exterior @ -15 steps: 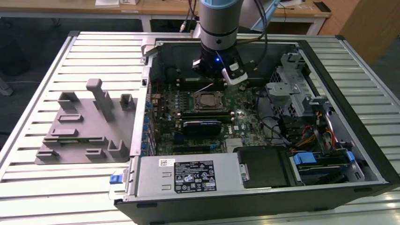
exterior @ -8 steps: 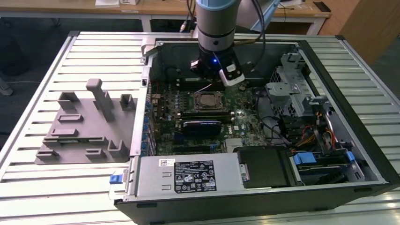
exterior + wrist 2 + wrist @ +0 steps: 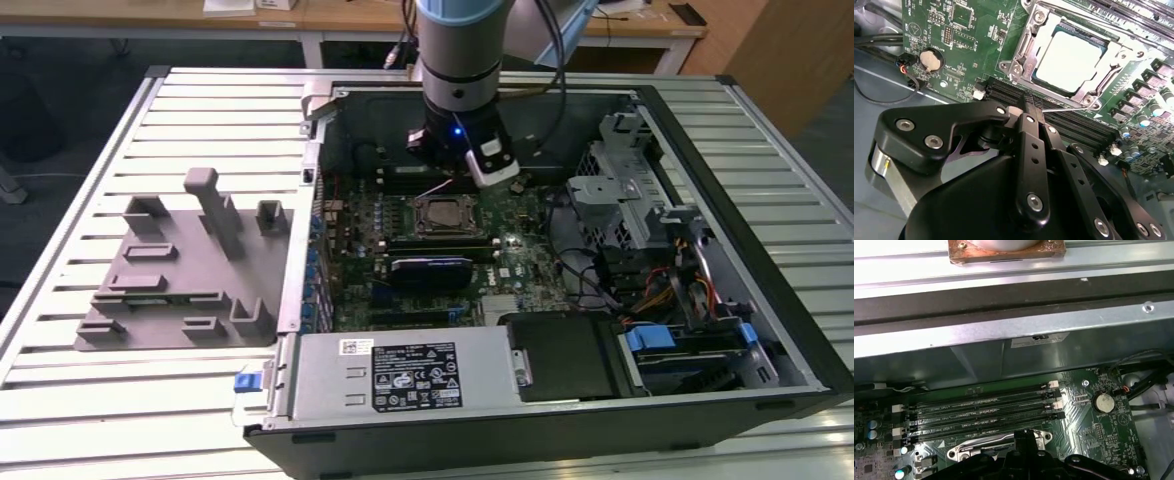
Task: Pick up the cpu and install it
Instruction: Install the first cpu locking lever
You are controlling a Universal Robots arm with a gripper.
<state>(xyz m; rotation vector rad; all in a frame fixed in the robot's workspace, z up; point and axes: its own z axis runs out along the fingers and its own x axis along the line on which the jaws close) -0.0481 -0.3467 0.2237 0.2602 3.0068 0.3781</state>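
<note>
I see the open computer case (image 3: 747, 250) on the slatted counter (image 3: 80, 400), my arm reaching inside. The cpu (image 3: 1074, 60) lies flat in its socket (image 3: 1024, 55), plate up; being square, it has no long axis. My hand (image 3: 1033, 105) hovers just beside it, fingers pressed together, empty. My worry: a low pass could clip the socket frame.

The cpu (image 3: 1070, 59) has a smooth, matt silver metal top; its socket frame (image 3: 1021, 52) is shiny metal. The pincer (image 3: 1030, 107) is matt black. The tabletop (image 3: 200, 130) is ribbed grey metal.
</note>
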